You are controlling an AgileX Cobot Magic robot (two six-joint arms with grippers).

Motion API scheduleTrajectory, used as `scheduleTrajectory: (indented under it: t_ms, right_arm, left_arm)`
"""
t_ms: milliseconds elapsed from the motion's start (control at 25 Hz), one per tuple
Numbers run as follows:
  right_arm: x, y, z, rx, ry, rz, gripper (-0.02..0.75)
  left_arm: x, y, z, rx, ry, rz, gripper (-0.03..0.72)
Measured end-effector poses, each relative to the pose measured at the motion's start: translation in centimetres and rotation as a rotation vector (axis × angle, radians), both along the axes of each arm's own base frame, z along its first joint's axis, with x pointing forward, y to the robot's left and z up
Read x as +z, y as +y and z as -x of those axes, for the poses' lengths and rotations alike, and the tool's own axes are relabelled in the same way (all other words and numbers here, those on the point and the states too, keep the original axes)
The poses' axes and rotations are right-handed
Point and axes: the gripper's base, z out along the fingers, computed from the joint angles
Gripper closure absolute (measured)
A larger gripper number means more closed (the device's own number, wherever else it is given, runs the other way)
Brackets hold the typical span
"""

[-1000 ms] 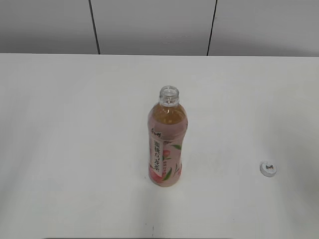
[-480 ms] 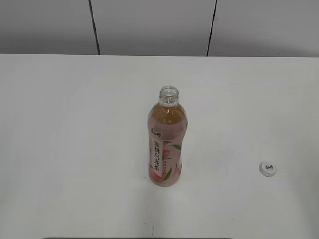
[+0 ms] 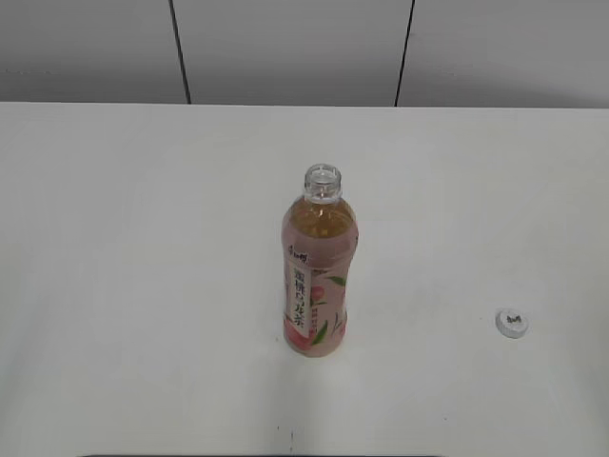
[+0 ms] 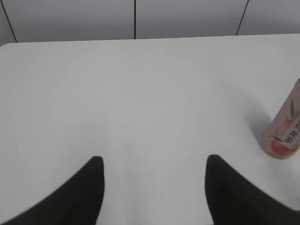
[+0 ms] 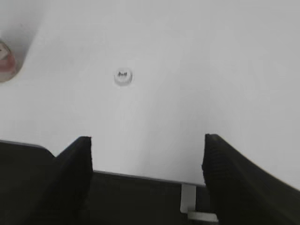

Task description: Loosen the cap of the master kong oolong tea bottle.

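Observation:
The master kong oolong tea bottle [image 3: 319, 276] stands upright in the middle of the white table, its neck open with no cap on it. Its base shows at the right edge of the left wrist view [image 4: 283, 133] and at the left edge of the right wrist view [image 5: 5, 65]. The white cap [image 3: 512, 324] lies on the table to the bottle's right, logo up; it also shows in the right wrist view [image 5: 123, 76]. My left gripper [image 4: 152, 161] is open and empty, well left of the bottle. My right gripper [image 5: 146, 140] is open and empty over the table's front edge, short of the cap.
The white table [image 3: 143, 238] runs back to a grey panelled wall [image 3: 285, 48]. The table's front edge and a dark gap below it show in the right wrist view [image 5: 140, 187]. Neither arm appears in the exterior view.
The bottle and cap stay where they were. No gripper is seen in the exterior view in any frame.

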Motion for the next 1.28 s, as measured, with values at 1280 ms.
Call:
scheduleTrajectory:
  t_ms: [1280]
  right_arm:
    - [0.0, -0.6, 2.2, -0.053, -0.155, -0.032, 0.234]
  left_arm:
    - [0.0, -0.2, 0.0, 0.004, -0.003, -0.002, 0.293]
